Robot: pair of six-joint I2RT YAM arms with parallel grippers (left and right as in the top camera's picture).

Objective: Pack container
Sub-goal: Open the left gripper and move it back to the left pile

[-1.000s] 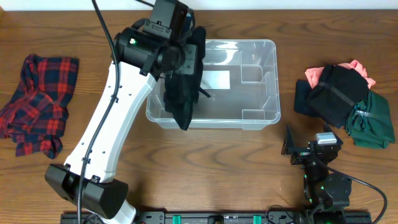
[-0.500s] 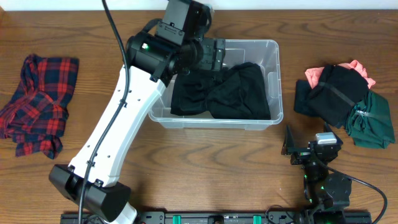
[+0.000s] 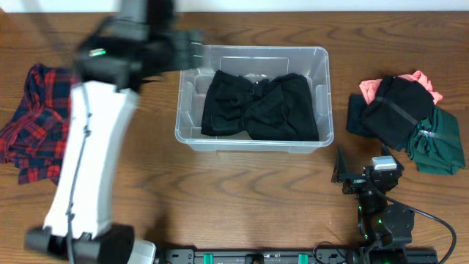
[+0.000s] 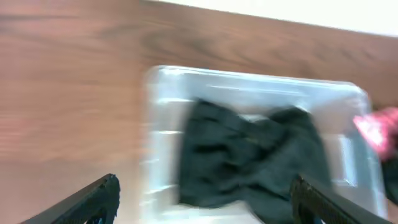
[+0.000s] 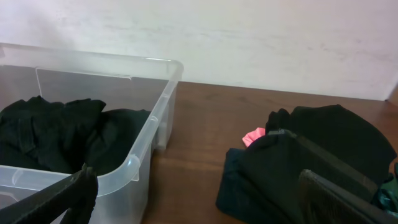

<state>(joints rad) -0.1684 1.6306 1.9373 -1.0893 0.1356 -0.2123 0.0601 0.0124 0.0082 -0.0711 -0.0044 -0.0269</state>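
Note:
The clear plastic container (image 3: 323, 53) stands at the middle back of the table, and a black garment (image 3: 256, 106) lies spread inside it. My left gripper (image 3: 185, 48), blurred by motion, hovers over the container's back left corner. The left wrist view shows that gripper (image 4: 205, 205) open and holding nothing, above the container (image 4: 163, 124) and the black garment (image 4: 249, 155). My right gripper (image 3: 350, 173) rests low at the front right. It (image 5: 199, 208) is open and empty, between the container (image 5: 155, 118) and the clothes pile (image 5: 311, 155).
A pile of clothes (image 3: 403, 117) lies right of the container: black on top, pink (image 3: 421, 79) at the back, green (image 3: 438, 145) at the right. A red plaid shirt (image 3: 40, 121) lies at the far left, partly under the left arm.
The left gripper opened and let the black garment drop into the container. It then swung left, from over the bin to its back left corner. The right arm stayed still.

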